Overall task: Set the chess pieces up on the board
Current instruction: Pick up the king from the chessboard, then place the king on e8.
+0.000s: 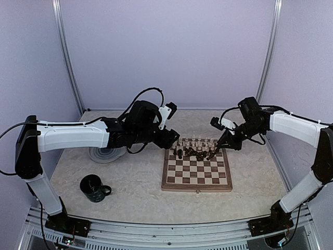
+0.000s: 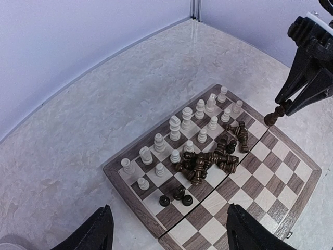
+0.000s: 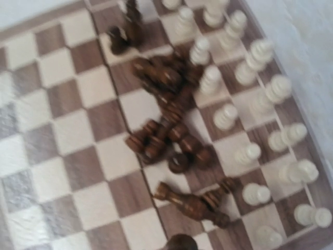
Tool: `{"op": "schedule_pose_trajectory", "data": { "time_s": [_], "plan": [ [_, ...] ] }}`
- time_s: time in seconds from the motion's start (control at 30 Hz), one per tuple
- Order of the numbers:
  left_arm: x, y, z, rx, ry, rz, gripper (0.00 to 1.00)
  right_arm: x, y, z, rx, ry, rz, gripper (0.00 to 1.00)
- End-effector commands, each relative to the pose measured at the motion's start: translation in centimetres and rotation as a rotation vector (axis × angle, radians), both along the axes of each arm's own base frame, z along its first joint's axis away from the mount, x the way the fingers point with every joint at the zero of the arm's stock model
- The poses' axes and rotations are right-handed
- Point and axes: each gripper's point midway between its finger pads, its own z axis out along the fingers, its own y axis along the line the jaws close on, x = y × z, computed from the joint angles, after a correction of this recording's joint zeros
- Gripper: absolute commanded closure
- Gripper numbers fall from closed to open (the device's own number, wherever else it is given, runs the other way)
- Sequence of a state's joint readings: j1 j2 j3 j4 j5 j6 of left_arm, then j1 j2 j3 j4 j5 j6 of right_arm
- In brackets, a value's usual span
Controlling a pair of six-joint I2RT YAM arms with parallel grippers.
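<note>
A dark mug [image 1: 94, 188] is sitting well left of the left gripper [image 1: 170, 139]; a grey plate [image 1: 102, 155] is lying closer, also left.

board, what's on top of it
On the board, cream pieces stand in two far rows; dark pieces lie heaped beside them, hiding the squares beneath.

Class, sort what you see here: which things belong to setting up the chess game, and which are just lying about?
Belongs to the job: board, cream pieces, heaped dark pieces, held dark piece.
Just lying about: mug, grey plate.
</note>
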State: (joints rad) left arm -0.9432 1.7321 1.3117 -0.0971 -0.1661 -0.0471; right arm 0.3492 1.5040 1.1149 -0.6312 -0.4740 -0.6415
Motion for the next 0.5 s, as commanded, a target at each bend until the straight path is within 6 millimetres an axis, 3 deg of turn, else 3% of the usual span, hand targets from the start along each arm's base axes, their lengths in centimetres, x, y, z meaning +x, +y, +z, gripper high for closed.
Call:
{"op": "schedule_pose_trajectory", "data": {
  "time_s": [0.0, 0.3, 0.47],
  "plan": [
    [0.4, 0.2, 2.8, -0.043, -0.036, 0.009, 0.26, -3.0, 2.1, 2.1, 0.067, 0.038, 0.120, 1.00],
    [2.1, 1.7, 3.3, -0.096, -0.007, 0.061, 0.26, -9.2, 7.9, 2.1, 0.027, 0.049, 0.376, 1.00],
    [2.7, 2.3, 3.5, -0.106, -0.004, 0.079, 0.26, -10.8, 9.8, 0.6, 0.004, 0.053, 0.446, 1.00]
  ]
}}
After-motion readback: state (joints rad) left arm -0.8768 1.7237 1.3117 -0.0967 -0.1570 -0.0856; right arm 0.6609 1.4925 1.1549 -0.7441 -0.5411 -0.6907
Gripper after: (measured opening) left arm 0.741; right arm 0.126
